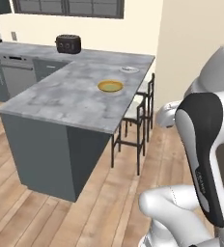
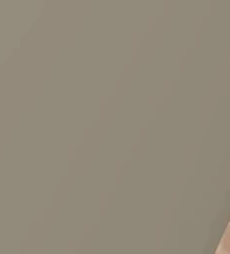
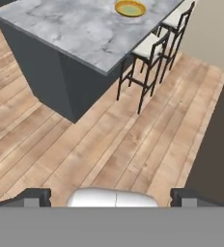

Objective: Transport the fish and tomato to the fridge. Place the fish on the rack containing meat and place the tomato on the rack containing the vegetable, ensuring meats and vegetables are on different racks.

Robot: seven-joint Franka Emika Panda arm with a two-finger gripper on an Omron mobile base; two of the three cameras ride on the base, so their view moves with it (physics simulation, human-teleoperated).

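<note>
My gripper (image 3: 111, 198) is open, its two dark fingertips (image 3: 36, 197) far apart at the bottom of the hand view, with nothing between them. It hangs over bare wooden floor (image 3: 99, 140) and looks toward the kitchen island. The fish and the tomato are out of view. The meat and the vegetable are out of view too. A tall dark panel (image 3: 220, 144) rises at the right edge of the hand view; I cannot tell whether it is the fridge.
A grey marble island counter (image 1: 70, 96) stands ahead on the left, with a yellow bowl (image 1: 110, 86), a small plate (image 1: 129, 69) and a black toaster (image 1: 68, 44) on it. Two black stools (image 3: 150, 53) stand at its right side. A beige wall (image 2: 112, 124) is close on the right.
</note>
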